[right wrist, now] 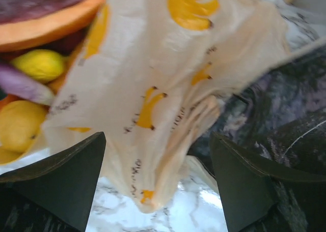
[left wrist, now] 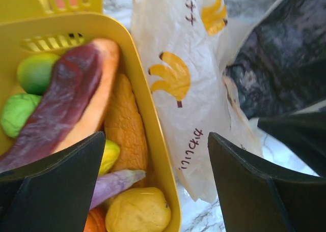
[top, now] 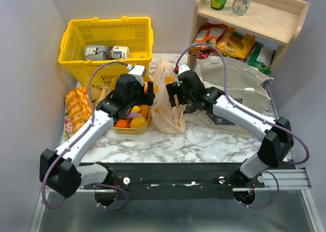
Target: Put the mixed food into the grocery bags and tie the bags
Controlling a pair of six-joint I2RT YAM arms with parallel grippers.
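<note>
The mixed food lies in a small yellow tray (top: 133, 129): a red-brown long slice (left wrist: 66, 99), limes (left wrist: 35, 71), a purple eggplant (left wrist: 112, 183) and a lemon (left wrist: 137, 211). Right of the tray stands the peach plastic bag (top: 168, 102) with yellow fruit prints. The beige canvas tote (top: 239, 84) sits behind it to the right. My left gripper (left wrist: 155, 186) hangs open over the tray's right rim, holding nothing. From the other side, my right gripper (right wrist: 158, 186) stands open around the bag's hanging lower folds (right wrist: 168, 99), its fingers apart from the plastic.
A yellow shopping basket (top: 107, 38) with boxes stands at the back left. Braided bread loaves (top: 77, 107) lie left of the tray. A wooden shelf (top: 254, 18) at the back right holds snack packets (top: 229, 41) and bottles. The marble tabletop (top: 193, 145) shows in front of the bag.
</note>
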